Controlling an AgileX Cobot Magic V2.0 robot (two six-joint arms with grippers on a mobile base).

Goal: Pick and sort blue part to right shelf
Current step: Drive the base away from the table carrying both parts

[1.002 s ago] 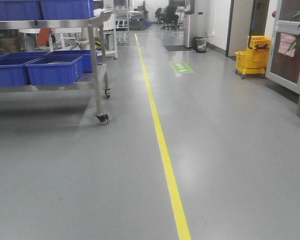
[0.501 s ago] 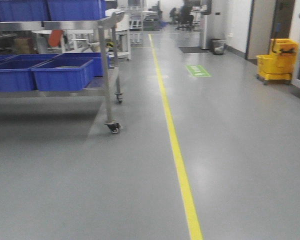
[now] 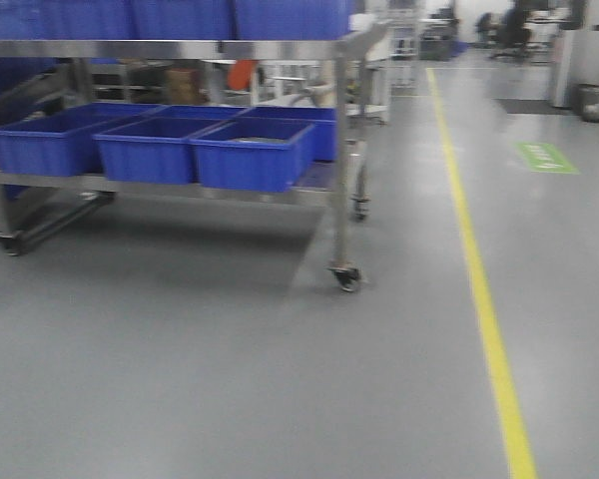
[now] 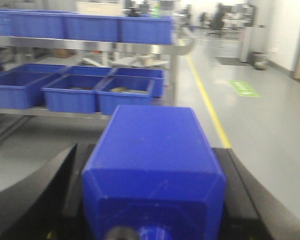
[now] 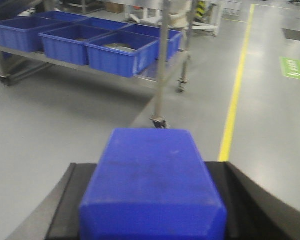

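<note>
Ahead of both pincers we are viewing, in falling order of size, the grey floor (image 3: 180, 389), the wheeled steel rack (image 3: 180, 48) lying forward and to their left, its blue bins (image 3: 250, 155), the yellow floor line (image 3: 484, 309) running forward and to their right, and the rack's near caster (image 3: 346, 276).

The left pincer (image 4: 152, 172) is clamping a blue part (image 4: 152, 145) between its dark jaws. The right pincer (image 5: 152, 192) is gripping a second blue part (image 5: 152, 170) in the same way. Neither part is resting on any shelf yet.

We are judging three hazards.
- The smeared edges suggest the base is travelling, so a jolt could be working a smooth-sided part loose from its jaws.
- The rack's corner post and caster are standing nearest the pincers' path, so a tight approach risks a knock.
- The bins are matching the parts in colour, and we cannot tell which shelf counts as the right one, so a misplaced drop is likely unless the target is confirmed first.
</note>
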